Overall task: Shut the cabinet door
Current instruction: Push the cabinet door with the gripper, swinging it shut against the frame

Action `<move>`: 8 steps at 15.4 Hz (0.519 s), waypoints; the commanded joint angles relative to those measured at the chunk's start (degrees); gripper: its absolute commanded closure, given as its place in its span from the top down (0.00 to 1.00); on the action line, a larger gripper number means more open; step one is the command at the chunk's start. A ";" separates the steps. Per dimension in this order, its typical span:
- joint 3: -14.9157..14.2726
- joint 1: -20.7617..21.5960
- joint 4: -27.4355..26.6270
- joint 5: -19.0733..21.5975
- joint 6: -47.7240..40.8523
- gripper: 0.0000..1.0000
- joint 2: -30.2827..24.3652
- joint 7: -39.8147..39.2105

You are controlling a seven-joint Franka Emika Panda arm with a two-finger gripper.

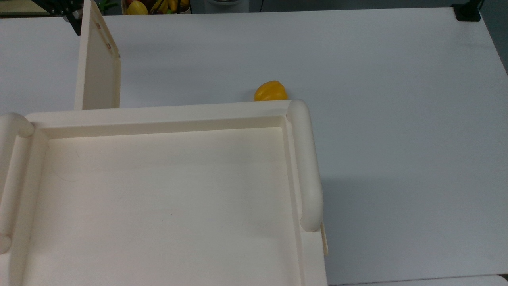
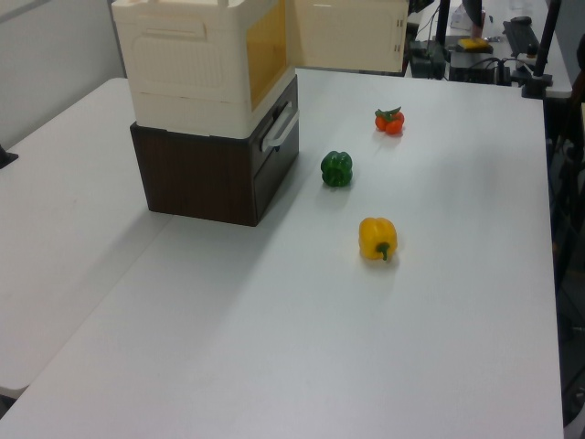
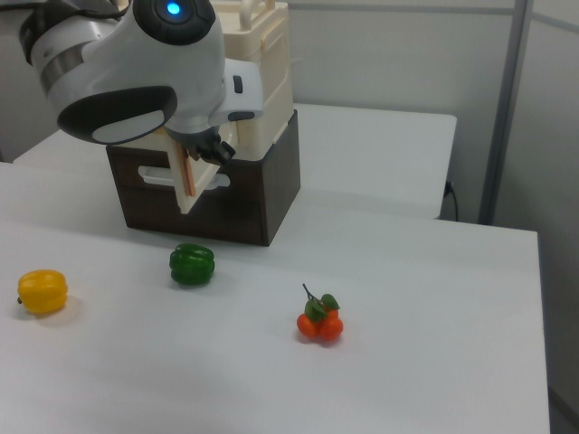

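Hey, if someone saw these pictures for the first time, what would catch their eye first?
Probably the big white robot arm at the right view's upper left, its gripper at the edge of the cabinet door, which stands swung open. Next, the cream cabinet on a dark brown base, and the yellow pepper, green pepper and red-orange fruit on the white table.
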 commanded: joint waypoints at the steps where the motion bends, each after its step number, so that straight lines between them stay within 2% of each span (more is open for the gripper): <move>1: 0.35 1.99 -0.36 3.31 0.03 0.00 0.77 -0.81; 3: 1.13 2.87 -0.18 4.63 0.21 0.00 1.12 0.15; 8: 5.70 3.57 0.78 6.83 1.08 0.00 2.62 0.77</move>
